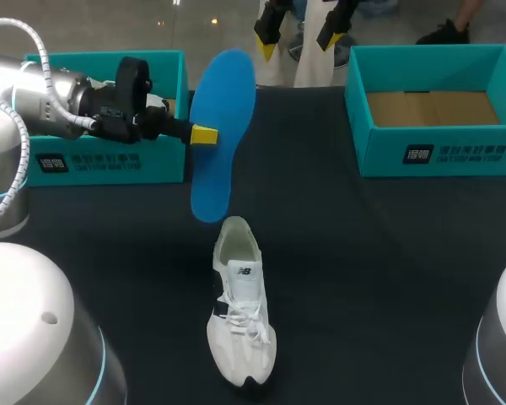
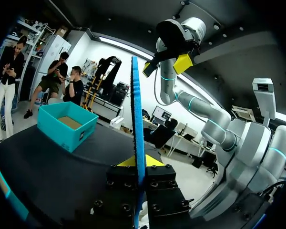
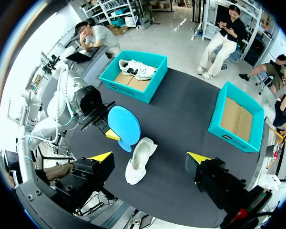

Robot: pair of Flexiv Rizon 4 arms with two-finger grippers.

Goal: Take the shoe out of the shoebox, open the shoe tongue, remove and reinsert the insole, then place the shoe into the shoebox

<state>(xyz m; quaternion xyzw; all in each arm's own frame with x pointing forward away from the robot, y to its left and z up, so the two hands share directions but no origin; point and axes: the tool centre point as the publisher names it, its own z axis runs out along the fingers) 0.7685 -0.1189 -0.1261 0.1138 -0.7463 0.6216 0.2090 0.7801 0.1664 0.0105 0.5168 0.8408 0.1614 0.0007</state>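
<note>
Insole [image 1: 223,110] pinched in left gripper [image 1: 204,135] hangs upright, lower end near shoe [image 1: 240,312] opening; right gripper [image 1: 297,38] spread, well above

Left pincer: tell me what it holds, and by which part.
The left pincer is shut on the blue insole, clamping one long side edge around mid-length.
</note>
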